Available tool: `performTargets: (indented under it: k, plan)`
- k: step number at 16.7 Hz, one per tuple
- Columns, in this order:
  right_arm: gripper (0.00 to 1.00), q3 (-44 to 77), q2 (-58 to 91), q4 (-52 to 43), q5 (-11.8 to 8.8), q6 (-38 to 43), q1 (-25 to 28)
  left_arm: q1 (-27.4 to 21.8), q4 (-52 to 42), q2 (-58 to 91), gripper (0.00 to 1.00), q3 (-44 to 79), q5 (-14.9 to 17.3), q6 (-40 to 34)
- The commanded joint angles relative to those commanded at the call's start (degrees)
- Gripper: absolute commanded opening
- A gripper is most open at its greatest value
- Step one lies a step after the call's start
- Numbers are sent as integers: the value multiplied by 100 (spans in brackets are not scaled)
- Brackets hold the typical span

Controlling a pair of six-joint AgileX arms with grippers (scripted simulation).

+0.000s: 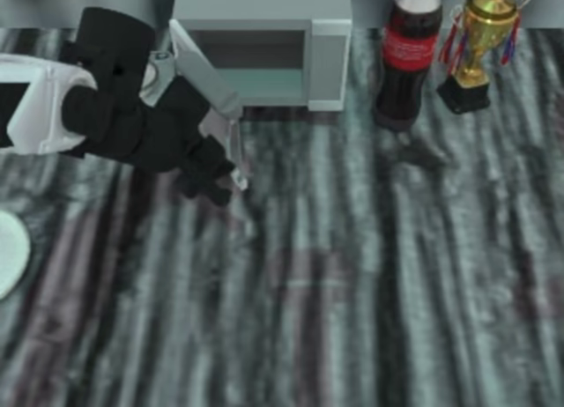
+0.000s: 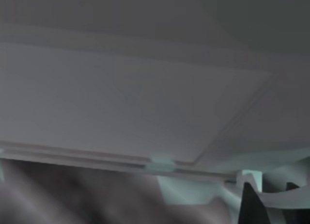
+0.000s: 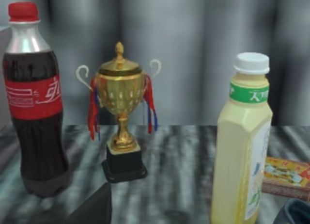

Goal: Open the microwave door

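Observation:
The light-grey microwave [image 1: 264,3] stands at the back of the table, left of centre. Its dark cavity with a teal floor [image 1: 264,83] is exposed. The microwave door [image 1: 208,76] is swung partly open toward the front right, its free edge still in front of the oven. My left gripper [image 1: 222,178] is at the door's free edge, shut on it. In the left wrist view the door panel [image 2: 121,98] fills most of the picture, with two dark fingertips [image 2: 248,207] beside the pale edge piece. My right gripper [image 3: 193,219] is out of the top view, parked and open.
A cola bottle [image 1: 407,59] and a gold trophy [image 1: 480,46] stand to the right of the microwave. The right wrist view also shows a yellow bottle [image 3: 242,146] and a red box [image 3: 286,175]. A white plate [image 1: 9,248] lies at the left edge.

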Motion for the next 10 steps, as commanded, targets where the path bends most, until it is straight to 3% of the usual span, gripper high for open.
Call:
performTargets:
  k: [10]
  plan:
    - [100, 0, 0, 0, 0, 0, 0, 187, -182, -13, 0, 39, 224, 408]
